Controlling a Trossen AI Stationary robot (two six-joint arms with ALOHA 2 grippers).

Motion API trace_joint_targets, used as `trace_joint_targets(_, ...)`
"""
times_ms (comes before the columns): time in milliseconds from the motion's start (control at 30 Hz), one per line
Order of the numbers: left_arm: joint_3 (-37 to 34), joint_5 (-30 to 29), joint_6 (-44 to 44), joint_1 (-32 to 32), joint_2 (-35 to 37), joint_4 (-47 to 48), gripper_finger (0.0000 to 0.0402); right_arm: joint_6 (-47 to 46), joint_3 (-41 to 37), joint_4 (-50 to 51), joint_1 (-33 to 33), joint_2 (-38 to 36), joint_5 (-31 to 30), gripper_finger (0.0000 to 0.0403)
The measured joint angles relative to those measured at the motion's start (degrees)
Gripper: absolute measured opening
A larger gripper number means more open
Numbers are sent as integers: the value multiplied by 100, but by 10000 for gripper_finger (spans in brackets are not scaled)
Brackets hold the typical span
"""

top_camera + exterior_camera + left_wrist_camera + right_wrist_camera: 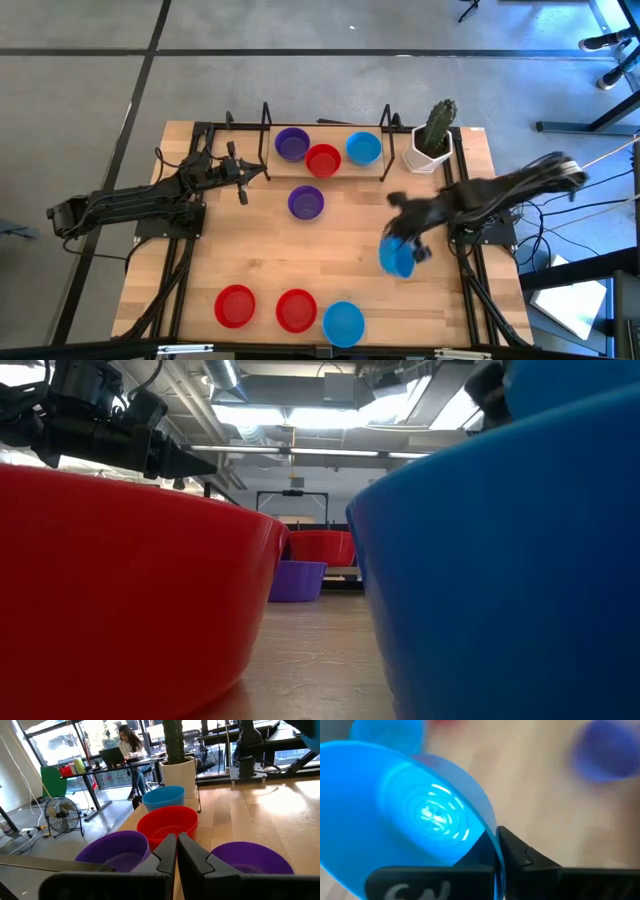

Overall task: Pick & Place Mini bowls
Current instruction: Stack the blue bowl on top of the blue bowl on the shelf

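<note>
Three mini bowls stand in a row at the far side: purple [292, 144], red [323, 159], light blue [363, 148]. Another purple bowl [306, 202] sits mid-table. Along the near edge rest two red bowls [235, 305] [296, 310] and a blue one [343, 323]. My right gripper [408, 243] is over the table's right part, shut on a light blue bowl [396, 256]. My left gripper [262, 175] hovers shut at the far left, just left of the purple bowls [115, 851] [252, 859]. My right gripper [499, 854] holds the light blue bowl by its rim [491, 834], one finger inside [482, 852] and one outside [520, 855]. The bowl is tipped on its side with its hollow facing the wrist camera, and it looks lifted clear of the table.
A white pot with a green cactus [432, 140] stands at the far right corner. Black upright rods [265, 125] [387, 130] flank the far row of bowls. Bare wood lies in the middle [340, 250]. A person sits at a desk [127, 745] beyond the table.
</note>
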State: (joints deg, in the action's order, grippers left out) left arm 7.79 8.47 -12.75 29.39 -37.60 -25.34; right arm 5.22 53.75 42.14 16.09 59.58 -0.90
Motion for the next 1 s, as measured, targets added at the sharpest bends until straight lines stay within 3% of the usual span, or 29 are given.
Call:
trace_joint_targets(300, 0, -2, -2, -2, 0, 0, 13, -1251, -1556, -1160, -547, -2576, -989, 7)
trace_joint_targets(500, 0, -2, -46, -2, 0, -4, 9, -2009, -2749, -2046, -627, -3687, -1005, 7)
trace_joint_targets(833, 0, -2, -46, -2, 0, -7, 11, -1980, -3143, -2506, -627, -3892, -1209, 7)
trace_joint_targets(1000, 0, -3, -46, 0, 0, -9, 13, -1287, -2419, -2739, -665, -3287, -1388, 7)
